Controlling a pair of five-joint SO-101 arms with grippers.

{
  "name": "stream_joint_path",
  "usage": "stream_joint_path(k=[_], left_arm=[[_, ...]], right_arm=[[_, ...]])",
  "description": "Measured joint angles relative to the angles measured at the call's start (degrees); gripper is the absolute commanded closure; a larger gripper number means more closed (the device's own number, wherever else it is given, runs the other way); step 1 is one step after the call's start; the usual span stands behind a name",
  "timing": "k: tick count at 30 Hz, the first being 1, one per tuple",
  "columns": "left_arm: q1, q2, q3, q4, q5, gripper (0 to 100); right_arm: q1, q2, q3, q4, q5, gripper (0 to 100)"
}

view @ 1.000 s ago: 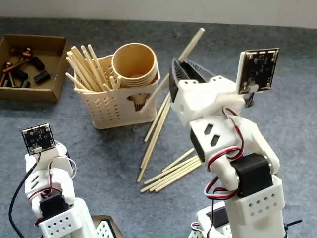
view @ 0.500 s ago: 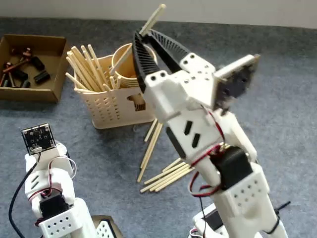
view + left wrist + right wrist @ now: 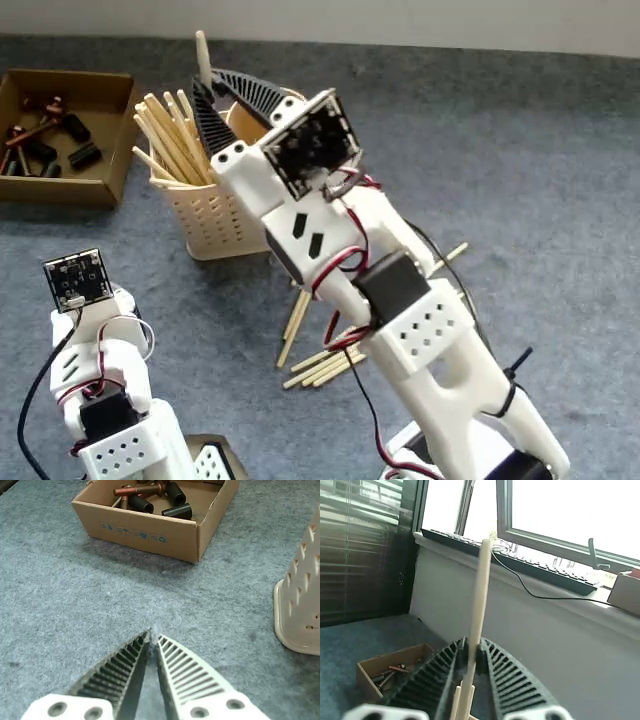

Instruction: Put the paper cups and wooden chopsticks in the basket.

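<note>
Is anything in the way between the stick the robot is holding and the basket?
Nothing visible is in the way. The right end effector holds the chopstick upright over the basket. A bundle of chopsticks already stands inside, so it might bump those going in.

Right gripper (image 3: 206, 80), chopstick (image 3: 203, 50), basket (image 3: 215, 220).
Jaws closed on one upright chopstick above the basket, which holds more; loose chopsticks (image 3: 325, 362) lie on the grey bench (image 3: 520, 150).
</note>
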Motion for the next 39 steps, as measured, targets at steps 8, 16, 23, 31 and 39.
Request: stream_joint_path(k=[8, 16, 23, 31, 39], left_arm=[[0.0, 0.0, 0.0, 0.0, 0.0, 99], [0.0, 0.0, 0.0, 0.0, 0.0, 99], [0.0, 0.0, 0.0, 0.0, 0.0, 99], [0.0, 0.0, 0.0, 0.0, 0.0, 99], [0.0, 0.0, 0.0, 0.0, 0.0, 99]], right_arm=[[-0.09, 3.52, 0.0, 0.0, 0.44, 98.7], [-0.09, 3.6, 0.0, 3.69, 0.44, 85.2], [-0.09, 3.6, 0.0, 7.74, 0.44, 85.3], [-0.09, -0.97, -6.86, 22.95, 0.44, 85.3], [6.07, -10.02, -7.65, 35.34, 0.44, 85.3]])
